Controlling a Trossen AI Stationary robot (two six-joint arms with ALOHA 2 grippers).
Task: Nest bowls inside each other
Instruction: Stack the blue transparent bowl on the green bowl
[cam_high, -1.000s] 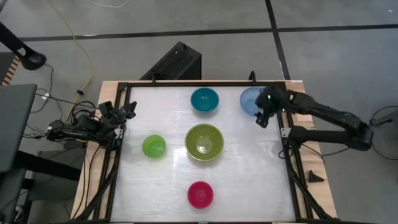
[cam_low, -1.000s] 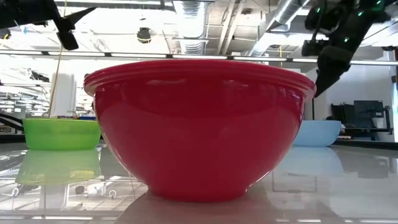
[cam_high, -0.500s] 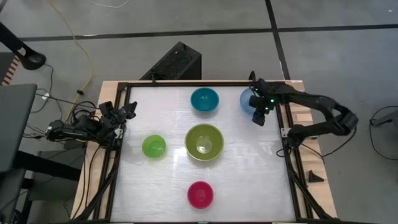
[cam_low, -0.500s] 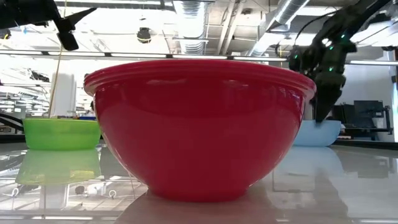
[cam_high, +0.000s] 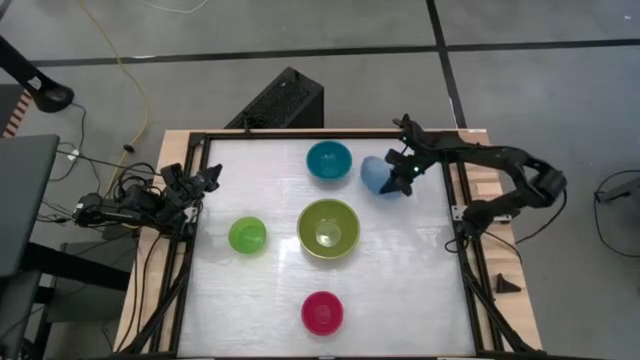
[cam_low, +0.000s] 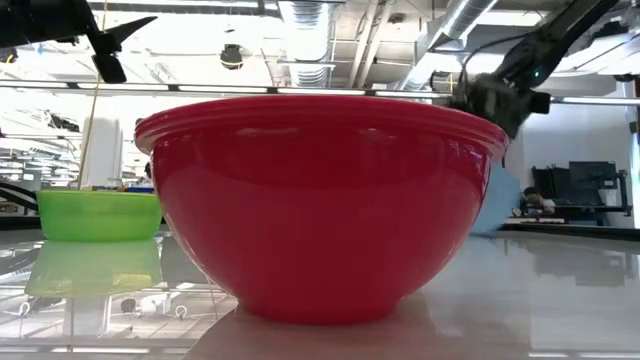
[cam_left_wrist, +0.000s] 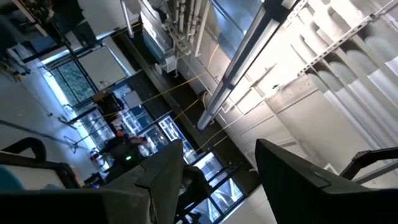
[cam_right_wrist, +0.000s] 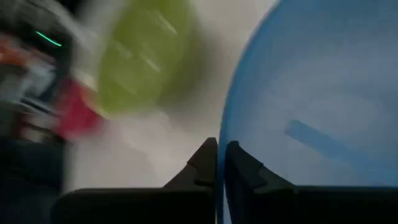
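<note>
Five bowls show in the high view: teal (cam_high: 329, 160) at the far middle, olive-green (cam_high: 328, 228) at the centre, lime (cam_high: 247, 236) to its left, magenta (cam_high: 322, 312) near the front, and light blue (cam_high: 376, 175) just right of the teal one. The light blue bowl is tipped on its side. My right gripper (cam_high: 402, 182) is shut on it. My left gripper (cam_high: 208, 178) waits open at the table's left edge, its fingers (cam_left_wrist: 168, 168) pointing up into the room. My right gripper pinches the light blue bowl's rim (cam_right_wrist: 222, 134), one finger (cam_right_wrist: 202, 163) outside the wall and one inside (cam_right_wrist: 244, 167). The fingers come slanting down from the table's far right. The bowl is tilted steeply (cam_low: 500, 200), its opening toward the gripper.
A black frame (cam_high: 300, 135) runs around the white table top. The teal bowl stands close beside the held bowl on its left. Bare table lies to the right of the olive-green bowl and along the near right.
My right gripper has come down onto the light blue bowl at the far right and shut on its rim. It has then drawn the bowl toward the teal bowl, and the bowl has tipped from flat onto its side. The other bowls have stayed put.
</note>
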